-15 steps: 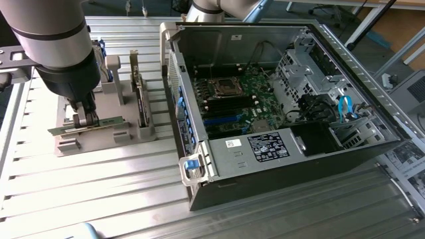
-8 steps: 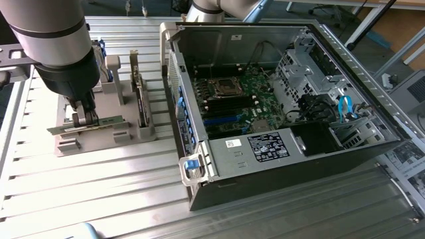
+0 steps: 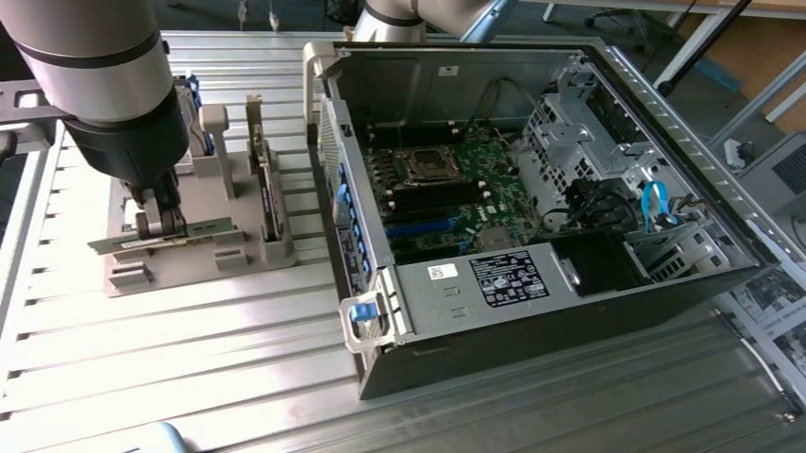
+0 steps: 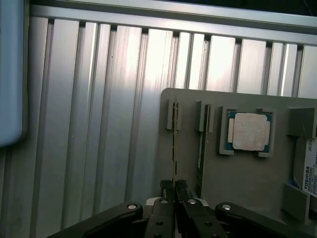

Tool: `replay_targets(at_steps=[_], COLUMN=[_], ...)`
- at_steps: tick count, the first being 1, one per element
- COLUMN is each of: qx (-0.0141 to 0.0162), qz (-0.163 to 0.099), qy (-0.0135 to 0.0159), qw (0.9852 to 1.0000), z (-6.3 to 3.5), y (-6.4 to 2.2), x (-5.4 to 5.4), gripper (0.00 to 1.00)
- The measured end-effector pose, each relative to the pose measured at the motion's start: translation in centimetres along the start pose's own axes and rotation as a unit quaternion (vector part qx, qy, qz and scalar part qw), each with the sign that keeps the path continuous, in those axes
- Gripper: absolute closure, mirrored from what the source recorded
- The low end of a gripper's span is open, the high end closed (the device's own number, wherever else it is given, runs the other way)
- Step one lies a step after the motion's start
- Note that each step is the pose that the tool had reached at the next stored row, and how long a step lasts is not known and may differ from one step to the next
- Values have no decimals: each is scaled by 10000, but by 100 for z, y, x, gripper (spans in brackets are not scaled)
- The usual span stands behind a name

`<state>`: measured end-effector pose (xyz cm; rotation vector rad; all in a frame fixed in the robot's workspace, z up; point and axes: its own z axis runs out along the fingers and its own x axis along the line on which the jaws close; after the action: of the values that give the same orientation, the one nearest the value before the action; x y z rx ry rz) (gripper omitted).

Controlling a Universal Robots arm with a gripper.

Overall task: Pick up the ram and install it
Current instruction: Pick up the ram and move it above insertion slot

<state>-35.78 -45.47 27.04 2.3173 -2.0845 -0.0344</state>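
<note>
Nearest, at the gripper (image 4: 173,186): fingers pinched shut on the thin edge of the ram (image 4: 173,144), upright above its slot of the grey holder block (image 4: 233,198). Just beside, in the next slot, a darker card (image 4: 200,148); further along the block, a square silver CPU (image 4: 249,131). Underneath, a table (image 3: 189,340) of ribbed aluminium profiles. Towards the exterior view's right, an open computer case (image 3: 391,85) on its side, green motherboard (image 3: 485,156) exposed. Beyond the table, floor and dark furniture legs (image 3: 617,17).

The fingers (image 4: 167,192) hide the middle of the ram (image 4: 174,144).
</note>
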Motion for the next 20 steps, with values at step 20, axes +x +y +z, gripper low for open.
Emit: replay_targets(at_steps=[20], qx=[0], qz=[0], qy=[0], qw=[10000], z=[-64], y=[2], x=[0], gripper=[87])
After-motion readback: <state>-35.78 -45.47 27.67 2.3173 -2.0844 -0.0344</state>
